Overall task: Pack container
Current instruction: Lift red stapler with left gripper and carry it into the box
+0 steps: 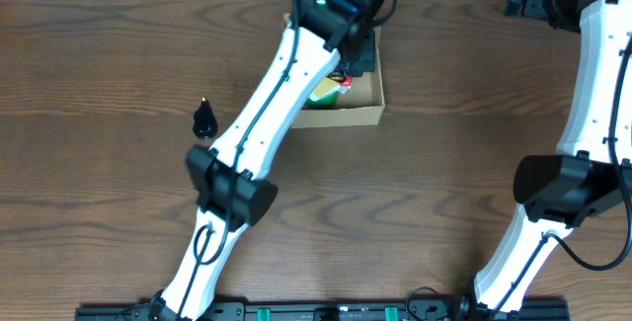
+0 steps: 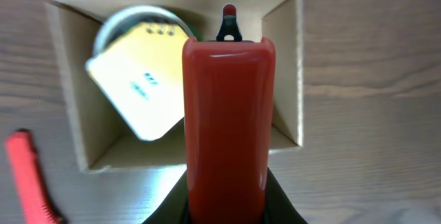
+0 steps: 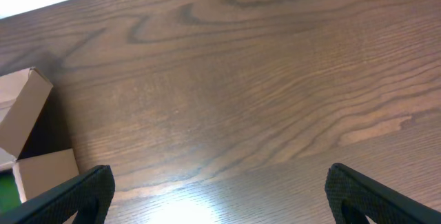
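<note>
Two claws: left claw [image 2: 227, 209] and right claw [image 3: 224, 189]. One cardboard box [image 2: 69, 86] ahead of the left claw. One round roll with a yellowish label [image 2: 138, 79] inside. One thick red item [image 2: 227, 114] clamped in the left claw. One thin red marker [image 2: 27, 179] to its left. One small black piece [image 1: 203, 119] farther off.

Robotics lab bench: white left arm [image 1: 262, 123], right arm [image 1: 592, 74] mounted on black rail [image 1: 326, 313] edging dark wood-grain surface [image 1: 464, 94].

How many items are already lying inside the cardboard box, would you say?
1: a round item with a pale yellow label, at the left of the box in the left wrist view. The red object above may hide others.
</note>
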Motion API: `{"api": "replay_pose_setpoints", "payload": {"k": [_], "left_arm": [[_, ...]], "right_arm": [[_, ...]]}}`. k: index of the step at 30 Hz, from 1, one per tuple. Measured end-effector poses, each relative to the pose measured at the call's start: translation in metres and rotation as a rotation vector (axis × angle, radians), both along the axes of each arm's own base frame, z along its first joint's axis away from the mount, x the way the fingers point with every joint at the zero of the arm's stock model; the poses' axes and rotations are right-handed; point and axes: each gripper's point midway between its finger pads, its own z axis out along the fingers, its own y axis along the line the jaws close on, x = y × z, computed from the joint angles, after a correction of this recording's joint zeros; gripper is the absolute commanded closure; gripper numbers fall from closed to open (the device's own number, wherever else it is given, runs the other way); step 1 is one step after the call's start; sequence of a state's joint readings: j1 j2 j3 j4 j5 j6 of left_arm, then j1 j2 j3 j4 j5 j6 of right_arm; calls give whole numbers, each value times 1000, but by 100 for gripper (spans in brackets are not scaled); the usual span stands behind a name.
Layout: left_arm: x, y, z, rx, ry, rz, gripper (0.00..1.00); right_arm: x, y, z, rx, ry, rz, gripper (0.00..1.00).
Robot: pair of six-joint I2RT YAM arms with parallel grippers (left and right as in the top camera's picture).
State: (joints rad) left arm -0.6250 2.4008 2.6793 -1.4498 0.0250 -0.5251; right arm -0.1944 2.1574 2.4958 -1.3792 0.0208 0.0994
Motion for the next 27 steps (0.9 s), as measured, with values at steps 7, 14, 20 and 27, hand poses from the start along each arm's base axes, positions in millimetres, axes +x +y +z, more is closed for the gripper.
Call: {"api": "replay_pose_setpoints", "payload": {"k": [7, 14, 20, 27], "left_arm": [[10, -14, -55, 25, 68, -32, 95], [14, -26, -58, -2, 51, -54, 95], [9, -37, -75, 4, 71, -75, 94], [8, -45, -105, 24, 102, -102, 95]], "right_arm": [[0, 0, 0, 0, 0, 0, 1], [0, 0, 0, 0, 0, 0, 1], [0, 0, 0, 0, 0, 0, 1], [0, 0, 0, 0, 0, 0, 1]]}}
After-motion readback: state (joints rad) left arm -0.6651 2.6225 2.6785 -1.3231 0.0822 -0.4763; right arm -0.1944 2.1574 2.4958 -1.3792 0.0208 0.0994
